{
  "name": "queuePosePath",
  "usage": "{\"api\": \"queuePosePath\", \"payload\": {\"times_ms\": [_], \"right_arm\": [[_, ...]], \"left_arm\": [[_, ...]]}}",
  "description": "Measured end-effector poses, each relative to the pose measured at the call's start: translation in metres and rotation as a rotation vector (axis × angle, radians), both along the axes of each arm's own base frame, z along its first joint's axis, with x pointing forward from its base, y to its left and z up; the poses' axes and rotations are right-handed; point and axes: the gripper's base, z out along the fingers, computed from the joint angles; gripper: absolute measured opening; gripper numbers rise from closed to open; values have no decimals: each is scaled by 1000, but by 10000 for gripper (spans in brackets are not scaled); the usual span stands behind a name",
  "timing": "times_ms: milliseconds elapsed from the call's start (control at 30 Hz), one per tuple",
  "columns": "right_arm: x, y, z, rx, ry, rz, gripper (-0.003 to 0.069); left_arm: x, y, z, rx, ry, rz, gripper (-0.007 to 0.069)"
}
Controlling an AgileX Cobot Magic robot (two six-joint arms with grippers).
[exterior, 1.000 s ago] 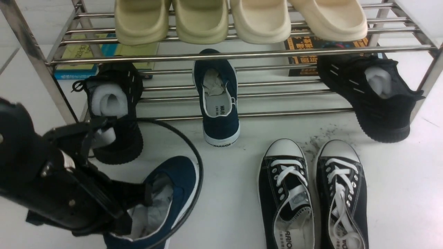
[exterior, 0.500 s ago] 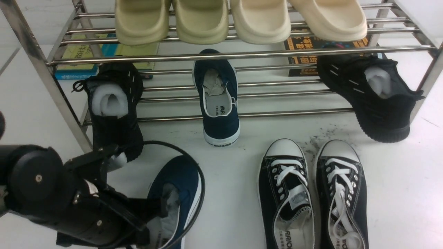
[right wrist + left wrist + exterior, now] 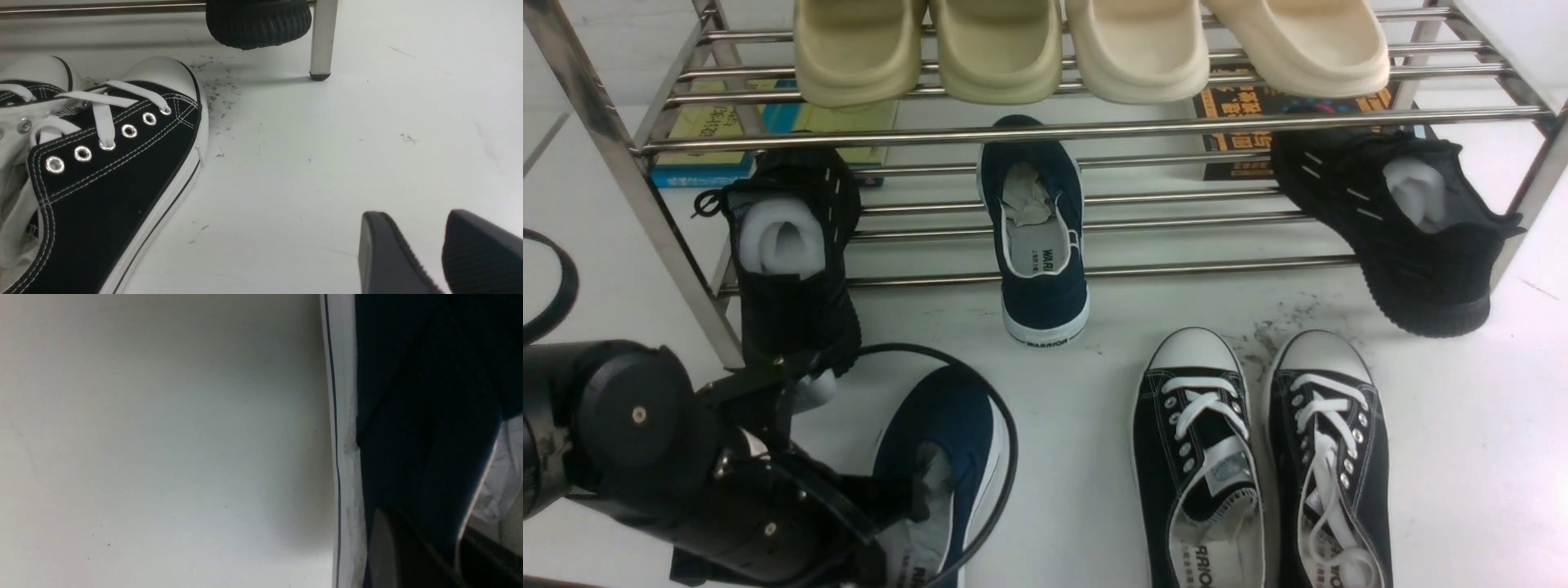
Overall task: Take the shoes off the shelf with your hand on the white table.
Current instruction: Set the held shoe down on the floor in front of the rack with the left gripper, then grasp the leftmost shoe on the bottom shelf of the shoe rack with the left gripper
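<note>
Navy canvas, white rubber: the navy slip-on [image 3: 956,433] lies on the white table [image 3: 1462,425], off the shelf [image 3: 1176,126], in front of the shelf's left end. It is rolled slightly, so its smooth white sole wall [image 3: 995,457] faces up and right. The left gripper [image 3: 921,494], bulky matte black with a looping cable [image 3: 1005,408], is clamped on the rim of the shoe's opening, one finger down in the crumpled paper stuffing. The left wrist view shows the sole band [image 3: 343,416] with a thin dark pinstripe, then dark weave [image 3: 429,416], then paper [image 3: 502,469].

The second navy slip-on [image 3: 1041,245] lies across the lower tier's polished round tubes, toe to the rear. Its heel projects past the front bar, with "WARRIOR" lettered on the sole edge. I cannot tell whether the heel touches the table.

The right gripper [image 3: 412,222] is low over bare table beside the black lace-ups [image 3: 1327,457]. Its ribbed dark pads [image 3: 380,253] stand a little apart, with nothing between them.

Other items:
- Black knit sneakers [image 3: 792,269] at both ends of the lower tier, foam-stuffed and with thick ridged soles.
- Cream moulded slides [image 3: 996,49] on the top tier.
- Books [image 3: 711,131] behind the shelf.
- Dark scuff specks [image 3: 216,90] near a shelf leg.
</note>
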Motion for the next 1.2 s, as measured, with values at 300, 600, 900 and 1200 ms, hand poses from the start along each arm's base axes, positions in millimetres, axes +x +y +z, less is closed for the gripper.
{"api": "queuePosePath", "payload": {"times_ms": [300,600,900,1200], "right_arm": [[0,0,0,0,0,0,240],[0,0,0,0,0,0,240],[0,0,0,-1,0,0,240],[0,0,0,0,0,0,240]], "left_arm": [[1,1,0,21,-14,-16,206],[3,2,15,27,-60,-36,386],[21,-3,85,13,-205,-56,404],[49,-16,127,-24,-292,-47,404]]}}
